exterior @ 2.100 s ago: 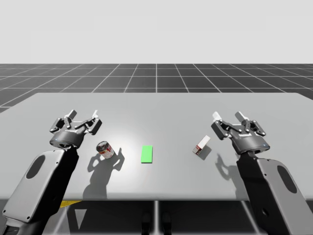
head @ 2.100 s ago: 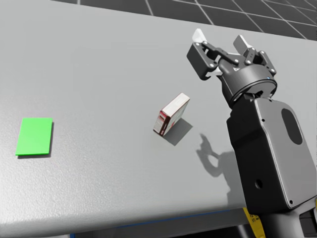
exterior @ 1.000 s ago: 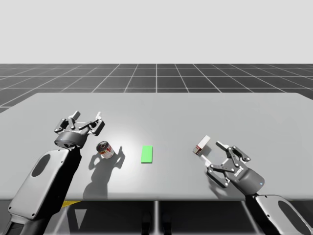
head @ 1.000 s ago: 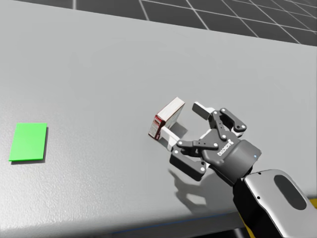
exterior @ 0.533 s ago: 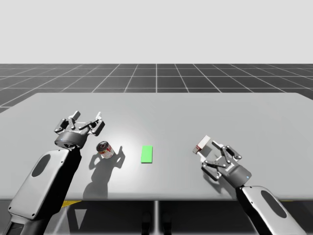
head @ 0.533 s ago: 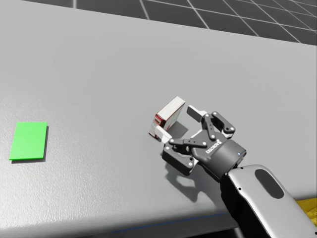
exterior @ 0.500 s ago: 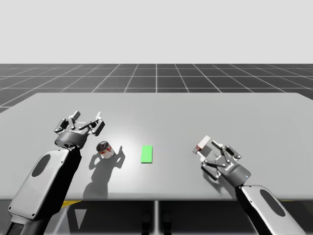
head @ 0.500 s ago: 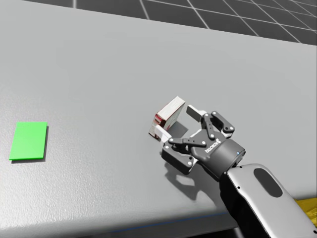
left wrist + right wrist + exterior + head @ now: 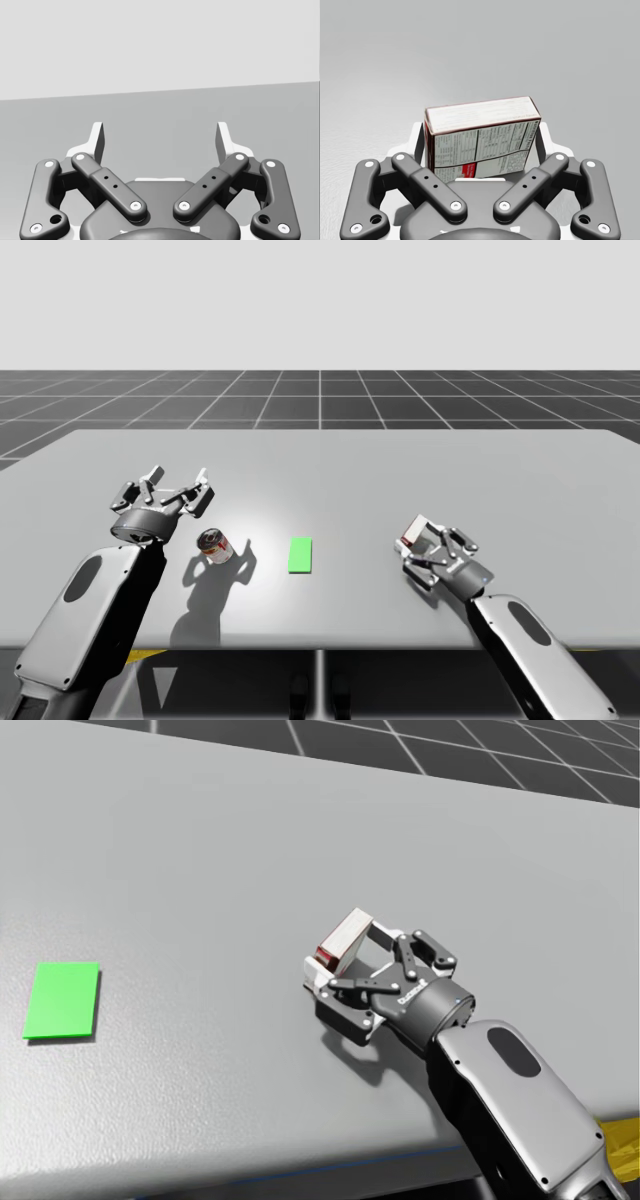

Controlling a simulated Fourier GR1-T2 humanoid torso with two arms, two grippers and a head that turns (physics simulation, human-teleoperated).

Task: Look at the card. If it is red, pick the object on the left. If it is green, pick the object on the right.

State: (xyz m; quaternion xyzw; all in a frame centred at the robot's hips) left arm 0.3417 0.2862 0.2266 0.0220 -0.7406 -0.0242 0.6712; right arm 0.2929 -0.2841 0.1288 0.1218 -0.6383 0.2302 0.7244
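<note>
Box point(image 9: 482, 140), red-and-white, fine print unreadable, inside wide-spread right end effector point(image 9: 480, 132), left end effector point(image 9: 160, 132) also wide, card point(image 9: 300, 554) green

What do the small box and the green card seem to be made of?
Small box: probably printed cardboard, matte; flat faces, sharp edges, dense print. Green card: likely paper or thin plastic; flat, uniform colour, no gloss. As renders, both remain guesses.

Grey worktop point(image 9: 330, 465). Green card point(image 9: 301, 554) flat near centre. Dark round can point(image 9: 213, 544) at card's 9 o'clock. Left hand point(image 9: 175, 482) at can's 10 o'clock, raised, fingers spread. Right hand point(image 9: 432, 540) at card's 3 o'clock, low over worktop, small white-and-red box point(image 9: 412, 531) between its spread fingers.
</note>
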